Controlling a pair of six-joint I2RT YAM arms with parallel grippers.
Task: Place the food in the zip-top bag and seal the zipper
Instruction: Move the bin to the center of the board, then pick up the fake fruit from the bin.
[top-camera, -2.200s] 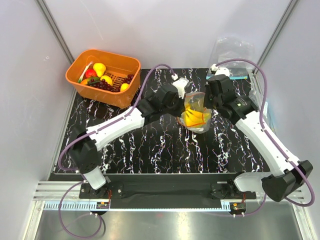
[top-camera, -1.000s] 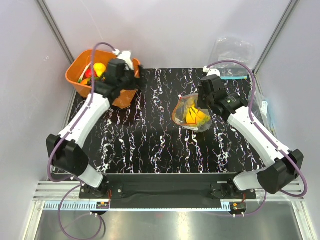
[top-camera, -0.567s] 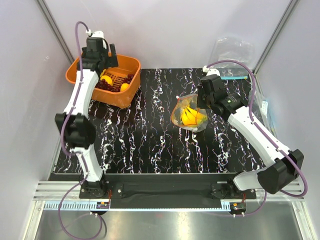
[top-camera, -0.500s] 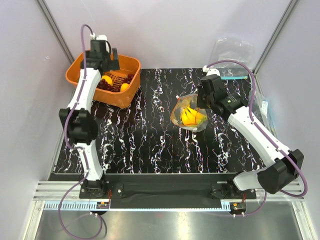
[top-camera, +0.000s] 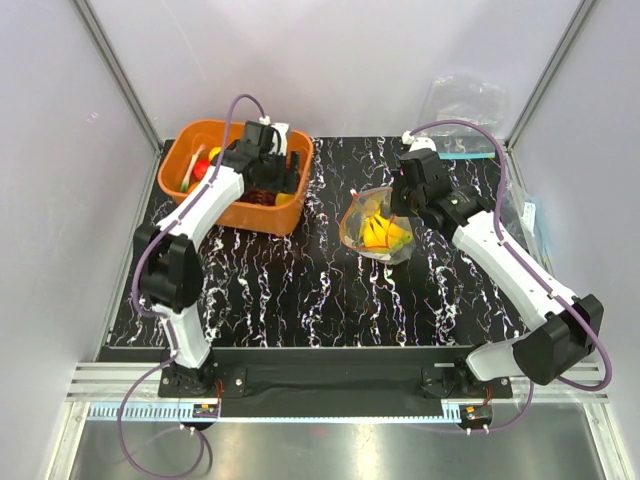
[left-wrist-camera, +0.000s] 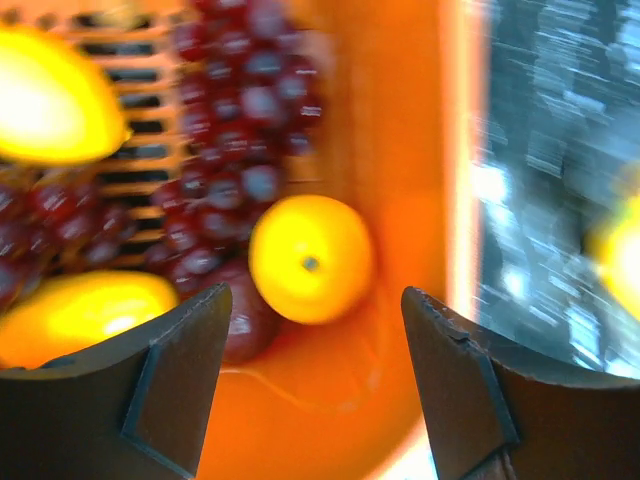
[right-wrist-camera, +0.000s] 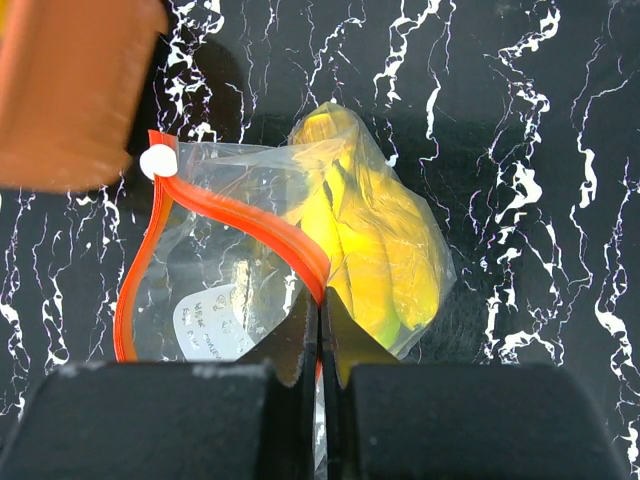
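Fingers at right hide the zipper's pinched stretch.

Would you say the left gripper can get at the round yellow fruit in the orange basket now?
Probably yes: the left gripper hangs open directly over the round yellow fruit, with nothing covering it, though grapes and the orange basket wall sit close.

Left gripper: jaws wide apart along the bottom edge.
Round yellow fruit: centre, just above the gap between the jaws, touching the grape cluster.
Grape cluster: dark purple-red, upper centre running down to the left.
Yellow pieces: one upper left, one lower left.
Orange basket: slotted floor, wall right of centre.
Counter: right side, blurred, black with white veins.
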